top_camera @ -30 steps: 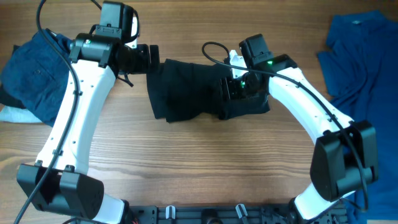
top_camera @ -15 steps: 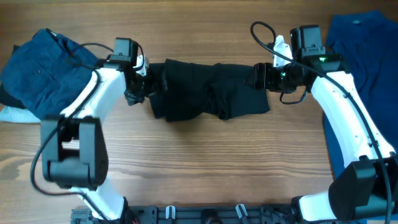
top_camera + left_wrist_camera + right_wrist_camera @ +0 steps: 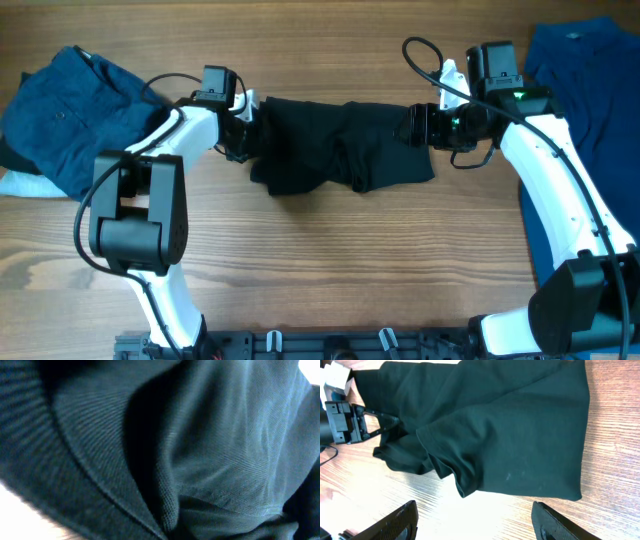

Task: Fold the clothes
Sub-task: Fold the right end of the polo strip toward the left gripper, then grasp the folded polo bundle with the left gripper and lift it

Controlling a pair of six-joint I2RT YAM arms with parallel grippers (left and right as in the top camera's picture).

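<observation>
Black polo shirt (image 3: 335,150) lies bunched on the wooden table (image 3: 330,260) between both arms. Right gripper (image 3: 412,126) gapes wide just beside its right edge, holding nothing; left gripper (image 3: 245,130) apparently pinches the opposite edge.

Nothing readable shows in any of the three views: no words, labels, brand marks or numbers. The black polo shirt (image 3: 330,155) presents only plain knit fabric, and the bench (image 3: 330,260) is bare wood grain without any sign or print.
</observation>
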